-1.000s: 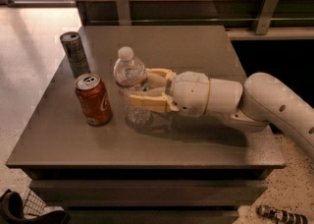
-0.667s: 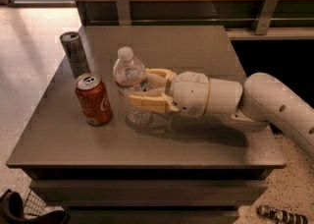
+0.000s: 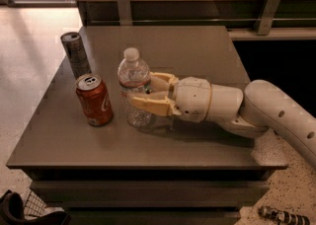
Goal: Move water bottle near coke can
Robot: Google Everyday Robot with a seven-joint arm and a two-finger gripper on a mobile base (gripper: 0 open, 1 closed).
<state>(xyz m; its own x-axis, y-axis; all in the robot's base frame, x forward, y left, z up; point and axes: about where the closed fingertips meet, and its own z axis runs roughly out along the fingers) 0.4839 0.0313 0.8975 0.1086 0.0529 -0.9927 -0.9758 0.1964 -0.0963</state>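
The water bottle (image 3: 133, 78), clear ribbed plastic with a white cap, stands upright on the grey table (image 3: 163, 46). The coke can (image 3: 94, 99), red-orange with a silver top, stands just to its left, a small gap between them. My gripper (image 3: 143, 90) reaches in from the right at table height. Its tan fingers (image 3: 150, 105) sit on the near and far sides of the bottle's lower half, closed on it.
A slim dark grey can (image 3: 75, 54) stands at the table's back left, behind the coke can. A wooden wall with metal brackets (image 3: 269, 2) runs behind the table. The table's left and front edges drop to a speckled floor (image 3: 19, 71).
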